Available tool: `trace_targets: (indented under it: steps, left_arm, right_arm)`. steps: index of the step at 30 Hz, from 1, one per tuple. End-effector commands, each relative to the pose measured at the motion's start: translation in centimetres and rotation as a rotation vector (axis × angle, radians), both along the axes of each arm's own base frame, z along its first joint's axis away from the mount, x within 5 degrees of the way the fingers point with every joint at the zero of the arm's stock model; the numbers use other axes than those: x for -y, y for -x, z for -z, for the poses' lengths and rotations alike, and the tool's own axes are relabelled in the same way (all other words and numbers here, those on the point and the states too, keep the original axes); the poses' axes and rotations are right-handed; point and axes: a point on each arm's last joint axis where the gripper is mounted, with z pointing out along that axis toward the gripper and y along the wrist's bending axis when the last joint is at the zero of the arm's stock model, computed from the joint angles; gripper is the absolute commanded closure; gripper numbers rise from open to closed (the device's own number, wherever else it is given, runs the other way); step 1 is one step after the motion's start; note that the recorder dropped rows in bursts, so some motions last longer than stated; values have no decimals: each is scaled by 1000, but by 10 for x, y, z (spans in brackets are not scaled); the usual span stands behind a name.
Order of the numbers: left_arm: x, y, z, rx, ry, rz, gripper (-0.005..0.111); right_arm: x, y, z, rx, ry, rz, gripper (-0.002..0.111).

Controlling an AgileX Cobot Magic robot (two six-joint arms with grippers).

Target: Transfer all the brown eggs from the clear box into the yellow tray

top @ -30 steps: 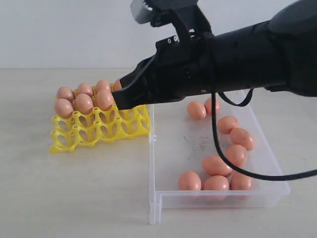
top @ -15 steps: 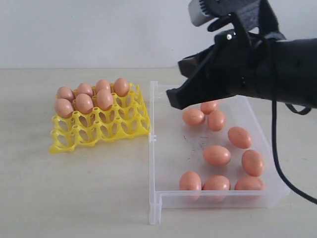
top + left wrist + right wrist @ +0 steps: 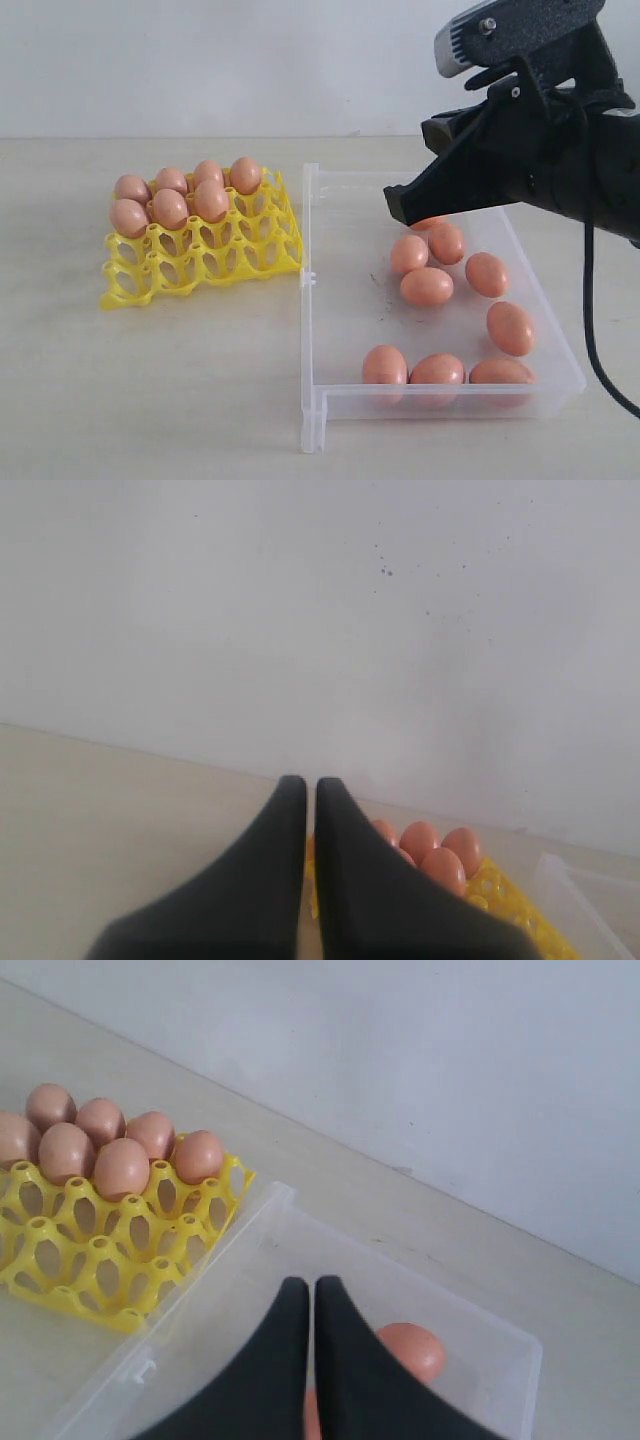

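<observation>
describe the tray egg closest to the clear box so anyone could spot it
Find the yellow tray left of the clear box. Follow its far row of brown eggs toward the box to the end egg. Alone in that row, it has no egg in front of it.

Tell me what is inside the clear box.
Eight brown eggs lie loose on the clear box floor. A ninth egg peeks from behind the right gripper, whose fingers and arm cover the rest of that far corner.
</observation>
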Motion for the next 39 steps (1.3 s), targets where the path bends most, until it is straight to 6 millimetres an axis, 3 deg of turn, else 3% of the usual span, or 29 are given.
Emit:
trace_targets:
  steps: [1, 12, 23, 34, 39]
  left_arm:
    - [0, 0, -1, 5, -6, 4, 103]
    - [0, 0, -1, 5, -6, 4, 103]
    - [0, 0, -1, 5, -6, 4, 103]
    - [0, 0, -1, 5, -6, 4, 103]
    - [0, 0, -1, 5, -6, 4, 103]
  right_arm:
    - [1, 1, -1, 14, 12, -8, 108]
    - [-3, 4, 1, -24, -6, -45, 108]
    - [-20, 23, 12, -196, -11, -300, 108]
    - [-18, 21, 12, -209, -41, -266, 108]
    - [-8, 8, 5, -90, -35, -105, 108]
